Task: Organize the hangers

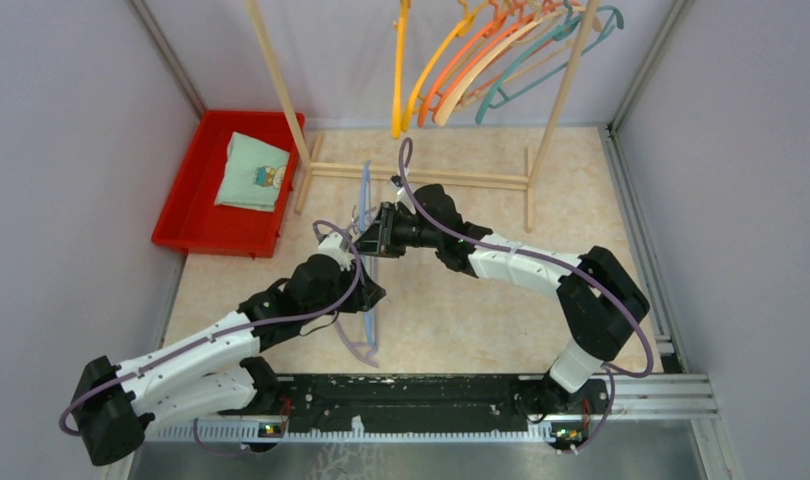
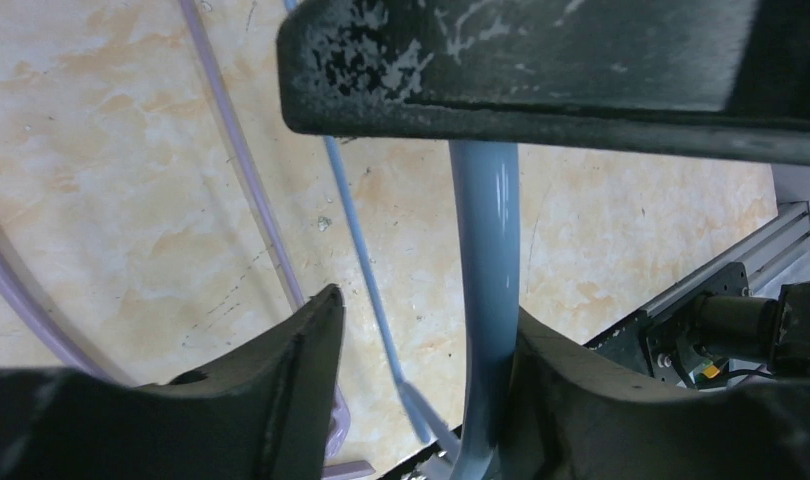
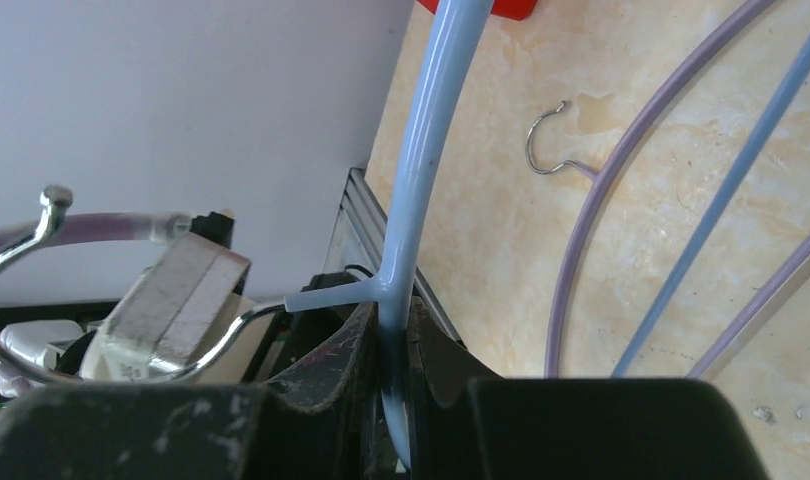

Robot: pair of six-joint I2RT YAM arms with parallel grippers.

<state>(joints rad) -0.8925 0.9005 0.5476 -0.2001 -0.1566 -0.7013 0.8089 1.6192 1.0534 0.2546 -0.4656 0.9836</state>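
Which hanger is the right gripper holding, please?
The light blue hanger, clamped beside its hook; the lavender hanger lies on the table, the rest hang on the rack.

Marble-patterned table with red tray, lavender hanger

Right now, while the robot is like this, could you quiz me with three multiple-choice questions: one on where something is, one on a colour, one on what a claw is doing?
1. Where is the red tray? A. Far left of the table, beside the wooden rack. B. Under the right arm. C. Hanging on the rack.
2. What colour is the hanger in the right gripper? A. Orange. B. Light blue. C. Teal.
3. How is the right gripper? A. Wide open, empty. B. Out of view. C. Shut on the hanger.
Answers: 1 A, the top view shows it left of the rack's leg. 2 B, the right wrist view shows a light blue stem. 3 C, its fingers pinch that stem near the hook.
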